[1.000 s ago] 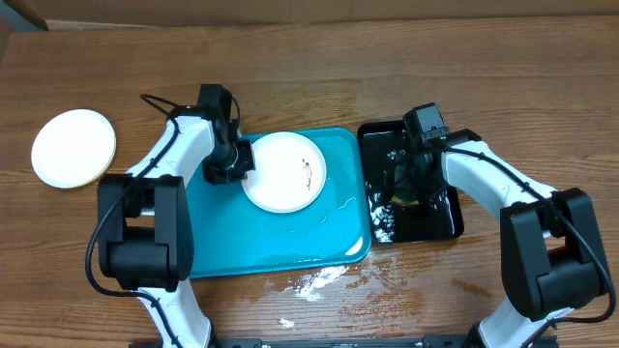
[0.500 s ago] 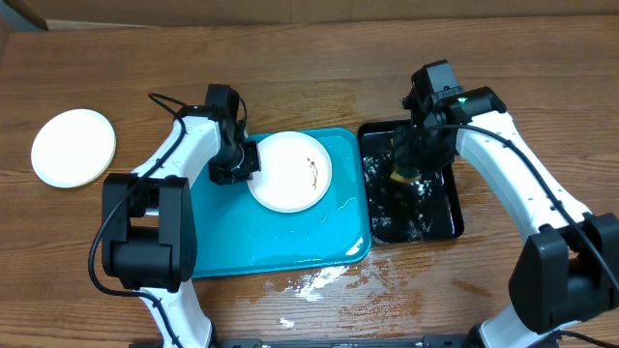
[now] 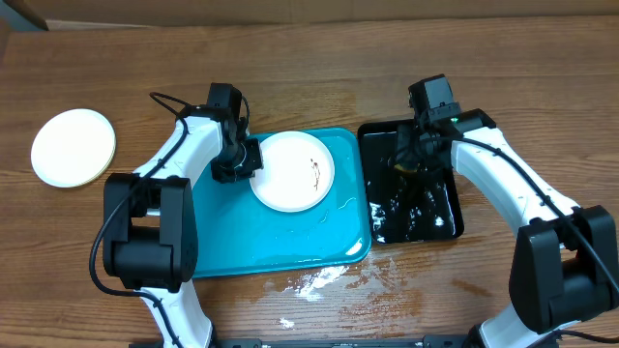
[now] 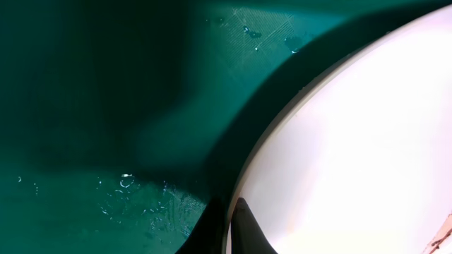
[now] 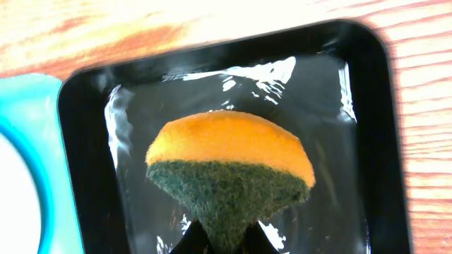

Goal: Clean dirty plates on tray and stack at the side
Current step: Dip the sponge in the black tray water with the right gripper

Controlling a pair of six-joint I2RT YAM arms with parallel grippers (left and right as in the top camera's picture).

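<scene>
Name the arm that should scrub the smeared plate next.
Right. The right tool holds the sponge over the black tray, near the plate; the left tool grips that plate's rim, steadying it.

L wrist cam: we get only part of the smeared plate (image 4: pixel 353 141); it runs off at 3 and 6 o'clock, and a brown smear (image 4: pixel 443 234) is clipped at 4. Left gripper (image 4: pixel 229 236) shows just two dark tips at 6 o'clock, rest out of frame. R wrist cam: right gripper (image 5: pixel 220 243) tips cut at 6 too, w/ the sponge (image 5: pixel 229 169) corner btw them; black tray (image 5: pixel 367 106) cut at 6, turquoise tray (image 5: pixel 32 106) at 9. Overhead, wrist bodies hide both sets of fingertips and the plate rim at 9 o'clock. Side plate (image 3: pixel 73 147): too small for us to tell one from a stack.
</scene>
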